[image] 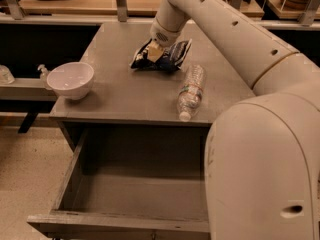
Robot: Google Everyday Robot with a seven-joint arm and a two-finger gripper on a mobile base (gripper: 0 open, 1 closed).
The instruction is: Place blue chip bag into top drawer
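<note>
Nearest, the wide grey wooden top drawer (120,220) stands pulled open. Its front panel is cut off by the lower edge, and its right part is hidden behind the robot's bulky white arm (265,169). Beyond, on the grey table (120,101), a white bowl (70,79) sits near left and a clear plastic bottle (191,91) lies right. Farther back is the crumpled navy-blue foil chip bag (174,58), bunched on the tabletop. The gripper (153,54) is down on its middle, pinching the foil; only one tan fingertip (154,51) shows.

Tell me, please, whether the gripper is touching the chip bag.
Touching. The camera view shows the gripper pressed into the chip bag on the table, foil bunched against it.
</note>
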